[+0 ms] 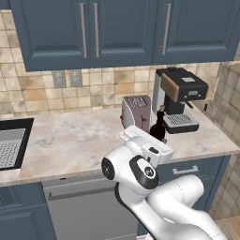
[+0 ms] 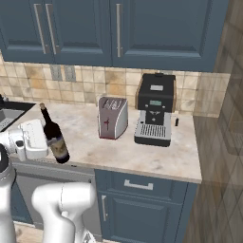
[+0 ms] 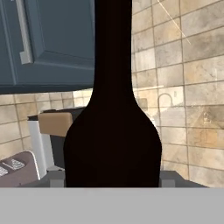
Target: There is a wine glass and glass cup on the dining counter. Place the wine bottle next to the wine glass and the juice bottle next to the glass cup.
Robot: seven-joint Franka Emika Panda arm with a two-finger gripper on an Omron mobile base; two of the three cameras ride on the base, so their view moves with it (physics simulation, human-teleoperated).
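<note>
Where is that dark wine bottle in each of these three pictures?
Left base view: wine bottle right of centre, partly behind the white arm.
Right base view: left side, leaning by the gripper.
Hand view: fills the centre.
Shared landmark: the toaster.

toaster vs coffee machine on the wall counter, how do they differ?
Colour: the toaster is silver-grey, the coffee machine mostly black with a tan side panel.
Size: the toaster is lower, the coffee machine clearly taller.
Place: the toaster stands left of the coffee machine in the right base view, nearer the wine bottle.
Shared: both stand upright on the wall counter, near the tiled wall.
</note>
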